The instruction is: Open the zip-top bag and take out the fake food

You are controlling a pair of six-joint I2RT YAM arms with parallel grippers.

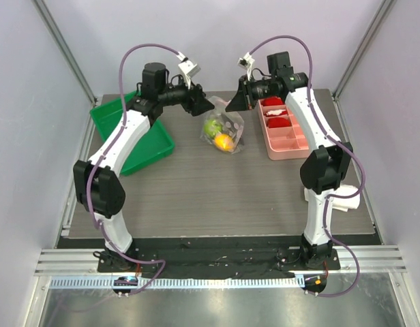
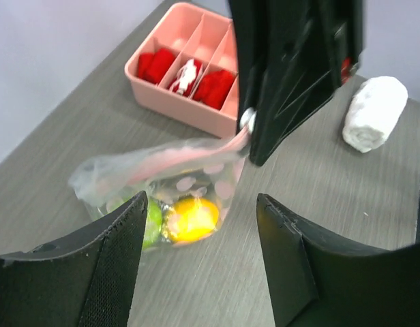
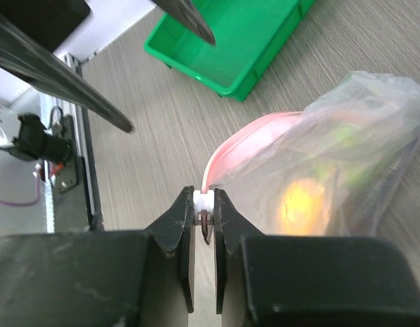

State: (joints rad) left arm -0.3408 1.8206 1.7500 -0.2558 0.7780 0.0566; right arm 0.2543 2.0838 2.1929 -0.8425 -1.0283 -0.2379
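- The left gripper (image 2: 201,204) is sitting closest to the lens in the left wrist view. Its two black fingers (image 2: 94,272) are filling the bottom of the frame, standing wide apart and gripping nothing.
- The grey wood-grain table (image 1: 196,191) is carrying the trays and the white roll and is taking up the middle of the top view.
- One green tray (image 1: 155,144) is lying at the left of the top view, with the left arm crossing over it and hiding part of it.
- One pink tray (image 1: 292,144) with dividers is lying at the upper right, just beside the right arm.
- One zip-top bag (image 1: 227,129) is hanging in the air between the two trays in the upper centre. Its mouth end is being lifted towards the right gripper (image 1: 236,102).
- The right gripper (image 3: 204,201) is pinching narrowly on the white end of the bag's pink zip strip (image 3: 227,146). In the left wrist view its black body is blocking the right end of the pink tray.
- One white roll (image 2: 373,112) is lying at the upper right of the left wrist view, well apart from the bag.
- Two toy fruits are sitting inside the bag, touching each other: one lime-green fruit (image 1: 211,127), partly hidden by the left finger in the wrist view, and one yellow-orange fruit (image 2: 191,219).
- Three clusters of red pieces (image 2: 213,85) are lying in the pink tray's compartments, and the middle one is showing white.
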